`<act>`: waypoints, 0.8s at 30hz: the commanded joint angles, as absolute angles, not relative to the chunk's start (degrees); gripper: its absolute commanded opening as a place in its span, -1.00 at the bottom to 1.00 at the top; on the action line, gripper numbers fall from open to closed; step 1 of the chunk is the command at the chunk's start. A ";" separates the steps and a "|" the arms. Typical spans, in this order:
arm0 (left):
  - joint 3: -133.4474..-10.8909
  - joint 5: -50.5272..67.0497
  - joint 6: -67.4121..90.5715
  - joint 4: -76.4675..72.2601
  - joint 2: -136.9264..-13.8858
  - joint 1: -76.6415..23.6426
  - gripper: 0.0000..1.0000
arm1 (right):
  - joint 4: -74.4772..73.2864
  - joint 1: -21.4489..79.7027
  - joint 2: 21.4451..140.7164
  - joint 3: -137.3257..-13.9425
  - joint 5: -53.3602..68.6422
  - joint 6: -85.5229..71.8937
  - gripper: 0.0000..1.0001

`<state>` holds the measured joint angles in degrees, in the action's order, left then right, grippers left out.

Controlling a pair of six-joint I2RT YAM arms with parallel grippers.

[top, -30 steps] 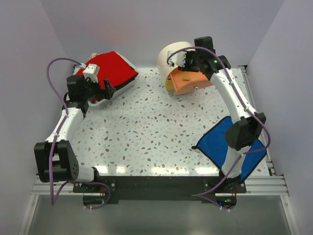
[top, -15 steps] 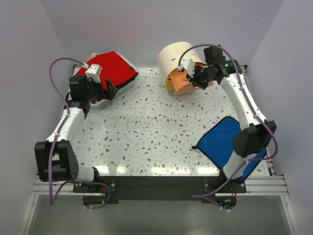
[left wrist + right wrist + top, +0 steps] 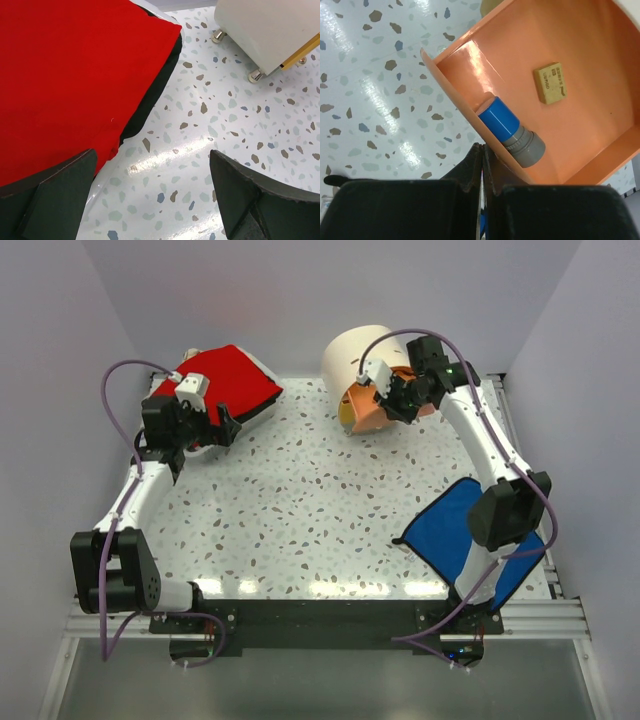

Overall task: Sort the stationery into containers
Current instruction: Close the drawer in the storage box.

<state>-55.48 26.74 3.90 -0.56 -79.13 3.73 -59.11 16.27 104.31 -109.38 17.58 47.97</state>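
Observation:
The cream drum (image 3: 352, 350) stands at the back with its orange drawer (image 3: 365, 415) pulled out. In the right wrist view the orange drawer (image 3: 520, 55) holds a tan cube (image 3: 551, 83) and a blue-grey stub (image 3: 512, 131). My right gripper (image 3: 482, 150) is shut, its tips against the outside of the drawer's front wall; it also shows in the top view (image 3: 388, 400). My left gripper (image 3: 152, 200) is open and empty over the table beside the white case's red top (image 3: 65, 75). It shows in the top view (image 3: 222, 425) next to the case (image 3: 225, 375). No pens, markers or tape rolls show.
A flat blue cloth (image 3: 465, 530) lies at the right front under the right arm. The drum's metal feet (image 3: 256, 76) and a yellow drawer edge (image 3: 302, 50) show in the left wrist view. The table is speckled white terrazzo (image 3: 300, 500).
My right gripper has come down from above the drawer to its front wall and shifted toward the front of the table. The left arm has barely moved.

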 commanded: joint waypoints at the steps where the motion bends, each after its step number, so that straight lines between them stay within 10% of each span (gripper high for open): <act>1: -56.25 26.28 3.08 -1.32 -77.87 3.69 0.99 | -53.09 16.35 107.92 -113.81 17.93 44.48 -1.00; 24: -59.23 26.36 0.26 1.91 -80.42 3.43 0.98 | -48.59 17.58 119.19 -127.81 21.18 37.62 -1.00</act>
<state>-55.86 25.82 1.85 1.06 -79.94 3.70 -48.71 17.17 120.77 -125.75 19.20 39.00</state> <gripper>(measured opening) 0.992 0.007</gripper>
